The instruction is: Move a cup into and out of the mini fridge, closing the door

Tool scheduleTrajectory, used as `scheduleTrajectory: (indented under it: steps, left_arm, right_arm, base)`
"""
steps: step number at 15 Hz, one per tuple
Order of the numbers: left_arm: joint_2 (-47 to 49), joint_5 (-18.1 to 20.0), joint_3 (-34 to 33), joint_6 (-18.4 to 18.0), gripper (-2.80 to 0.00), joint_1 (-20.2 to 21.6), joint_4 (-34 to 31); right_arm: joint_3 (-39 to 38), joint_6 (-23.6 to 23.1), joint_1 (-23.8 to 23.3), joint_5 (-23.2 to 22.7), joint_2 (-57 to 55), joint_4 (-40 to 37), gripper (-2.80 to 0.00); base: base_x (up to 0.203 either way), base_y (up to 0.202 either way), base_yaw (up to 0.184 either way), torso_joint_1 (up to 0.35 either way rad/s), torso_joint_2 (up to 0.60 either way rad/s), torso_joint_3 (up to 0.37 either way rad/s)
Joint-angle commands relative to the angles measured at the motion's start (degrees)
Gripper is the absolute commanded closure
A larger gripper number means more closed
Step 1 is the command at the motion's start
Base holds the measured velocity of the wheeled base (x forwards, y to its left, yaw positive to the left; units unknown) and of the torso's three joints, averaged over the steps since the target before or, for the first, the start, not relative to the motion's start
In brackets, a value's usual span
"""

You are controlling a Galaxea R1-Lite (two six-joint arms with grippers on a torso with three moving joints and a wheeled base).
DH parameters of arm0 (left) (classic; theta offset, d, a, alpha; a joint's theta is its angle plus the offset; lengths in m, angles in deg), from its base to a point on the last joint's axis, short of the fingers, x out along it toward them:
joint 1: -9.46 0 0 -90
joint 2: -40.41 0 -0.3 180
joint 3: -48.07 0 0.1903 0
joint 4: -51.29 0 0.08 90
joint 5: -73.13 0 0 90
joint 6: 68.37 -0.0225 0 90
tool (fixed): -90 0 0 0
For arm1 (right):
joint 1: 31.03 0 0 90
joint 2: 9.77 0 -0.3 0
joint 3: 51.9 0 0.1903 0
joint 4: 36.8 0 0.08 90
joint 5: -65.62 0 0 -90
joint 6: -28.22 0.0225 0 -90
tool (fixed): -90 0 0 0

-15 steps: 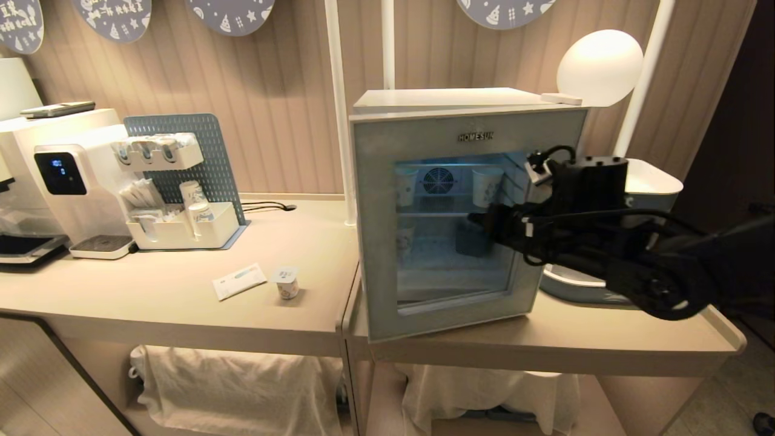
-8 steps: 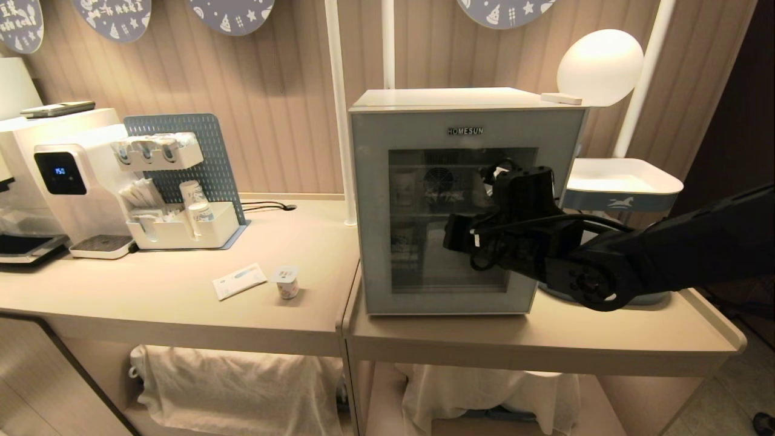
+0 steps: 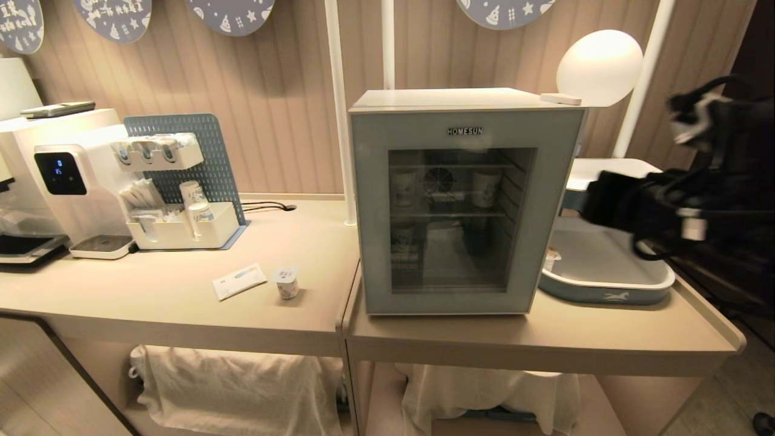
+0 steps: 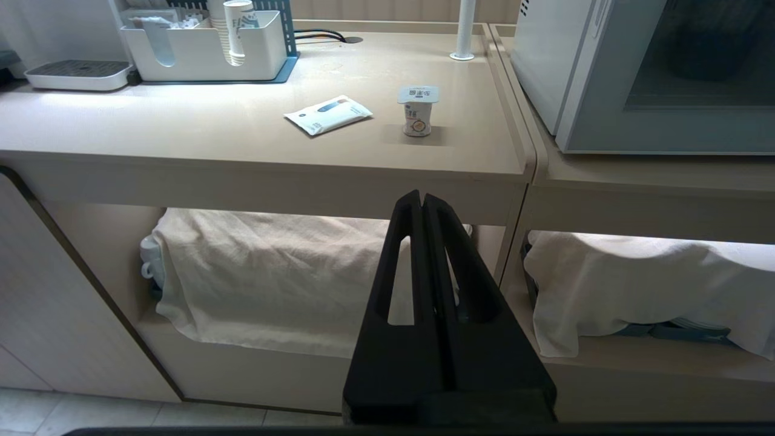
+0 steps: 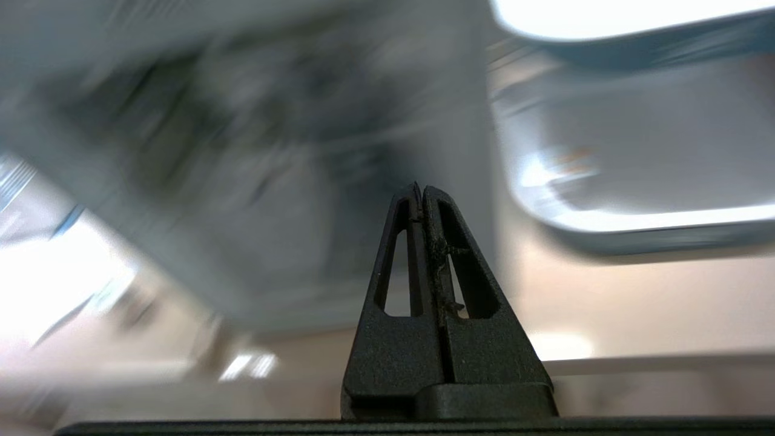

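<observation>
R claw [image 5: 422, 192] pinched empty, off door [image 3: 460, 212] | L-wrist only: cup [image 4: 418, 111] lid print

Dark glossy glass door [image 3: 461, 219], matt beige counter [image 4: 242, 139], crumpled white cloth [image 4: 272, 272], possibly textured black plastic pincer [image 5: 422, 192]

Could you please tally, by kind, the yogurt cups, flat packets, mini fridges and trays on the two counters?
Yogurt cups: 2
Flat packet: 1
Mini fridge: 1
Trays: 2, lower and upper
Total: 6
</observation>
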Motion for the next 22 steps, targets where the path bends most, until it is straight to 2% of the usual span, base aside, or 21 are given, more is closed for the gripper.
scheduleTrajectory:
  steps: [1, 3, 6, 7, 9, 10, 11, 13, 14, 15, 16, 17, 18, 19, 22]
  left_arm:
    - [0.09, -0.04, 0.00, 0.04, 0.00, 0.01, 0.00]
    - [0.09, -0.04, -0.07, 0.04, 0.00, 0.01, 0.00]
    - [0.09, -0.04, -0.09, 0.13, 0.00, 0.01, 0.00]
    - [0.09, -0.04, -0.05, 0.13, 0.00, 0.01, 0.00]
    - [0.09, -0.04, -0.05, 0.22, 0.00, 0.01, 0.00]
    - [0.09, -0.04, -0.09, 0.22, 0.00, 0.01, 0.00]
    - [0.09, -0.04, -0.07, 0.22, 0.00, 0.01, 0.00]
    - [0.09, -0.04, -0.01, 0.22, 0.00, 0.01, 0.00]
    - [0.09, -0.04, -0.01, 0.22, 0.00, 0.01, 0.00]
    - [0.09, -0.04, -0.09, 0.22, 0.00, 0.01, 0.00]
    - [0.09, -0.04, -0.09, 0.22, 0.00, 0.01, 0.00]
    - [0.09, -0.04, -0.09, 0.22, 0.00, 0.01, 0.00]
    - [0.09, -0.04, -0.08, 0.22, 0.00, 0.10, 0.00]
    - [0.09, -0.04, -0.09, 0.22, 0.00, 0.01, 0.00]
    - [0.09, -0.04, -0.06, 0.13, 0.00, 0.10, 0.00]
  right_arm:
    - [-5.10, -2.21, -5.82, 7.50, 22.70, -2.88, 0.00]
    - [-10.26, -5.15, -13.10, 11.11, 36.22, -6.89, 0.00]
    - [-22.24, -8.98, -23.20, 13.77, 52.57, -10.56, 0.00]
    - [-26.23, -10.44, -26.19, 13.45, 57.06, -10.63, 0.00]
    - [-31.32, -13.80, -28.33, 10.43, 66.27, -9.27, 0.00]
    - [-33.50, -15.71, -28.78, 7.26, 71.97, -8.54, 0.00]
    - [-35.88, -16.96, -29.09, 1.52, 76.70, -7.91, 0.00]
    - [-45.83, -18.18, -29.51, -16.29, 81.42, -2.78, 0.00]
    - [-49.69, -18.26, -29.61, -26.87, 81.49, -1.31, 0.00]
    - [-51.46, -18.03, -29.70, -35.31, 81.49, -3.38, 0.00]
    - [-51.56, -18.59, -29.75, -38.72, 81.49, -8.03, 0.00]
    - [-51.62, -19.97, -29.76, -37.36, 81.49, -15.20, 0.00]
    - [-51.51, -19.80, -29.75, -33.93, 81.44, -19.76, 0.00]
    - [-51.32, -18.50, -29.74, -33.32, 81.32, -20.94, 0.00]
    - [-51.85, -18.70, -29.81, -33.35, 81.47, -19.03, 0.00]
  base:
    - [0.000, 0.000, 0.000, 0.000, 0.00, 0.000]
    - [0.000, 0.000, 0.000, 0.000, 0.00, 0.000]
    - [0.000, 0.000, 0.000, 0.000, 0.00, 0.000]
    - [0.000, 0.000, 0.000, 0.000, 0.00, 0.000]
    - [0.000, 0.000, 0.000, 0.000, 0.00, 0.000]
    - [0.000, 0.000, 0.000, 0.000, 0.00, 0.000]
    - [0.000, 0.000, 0.000, 0.000, 0.00, 0.000]
    - [0.000, 0.000, 0.000, 0.000, 0.00, 0.000]
    - [0.000, 0.000, 0.000, 0.000, 0.00, 0.000]
    - [0.000, 0.000, 0.000, 0.000, 0.00, 0.000]
    - [0.000, 0.000, 0.000, 0.000, 0.00, 0.000]
    - [0.000, 0.000, 0.000, 0.000, 0.00, 0.000]
    - [0.000, 0.000, 0.000, 0.000, 0.00, 0.000]
    - [0.000, 0.000, 0.000, 0.000, 0.00, 0.000]
    - [0.000, 0.000, 0.000, 0.000, 0.00, 0.000]
